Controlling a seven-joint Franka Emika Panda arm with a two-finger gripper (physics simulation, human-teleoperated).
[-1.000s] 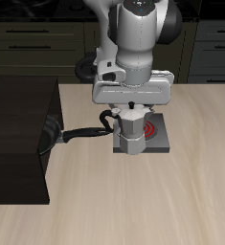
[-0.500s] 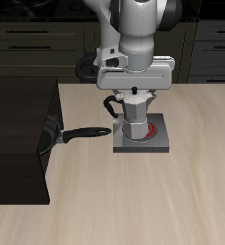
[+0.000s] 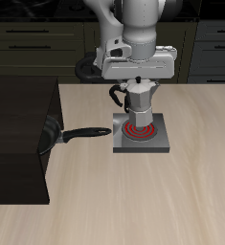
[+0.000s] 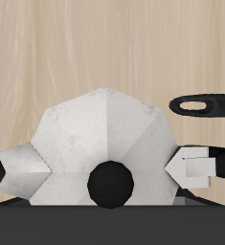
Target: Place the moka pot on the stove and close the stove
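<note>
Above the stove (image 3: 143, 130), toward the tabletop's (image 3: 162, 201) back edge, the moka pot (image 3: 136, 100) hangs clear of the red coil, fingers (image 4: 202, 165) clamped on it. Placement step: lower it squarely onto the burner, release, then turn the knob off.

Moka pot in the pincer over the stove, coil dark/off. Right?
Not quite. The exterior view shows the stove coil glowing red, not dark. The rest holds: the pincer grips the moka pot over the stove.
</note>
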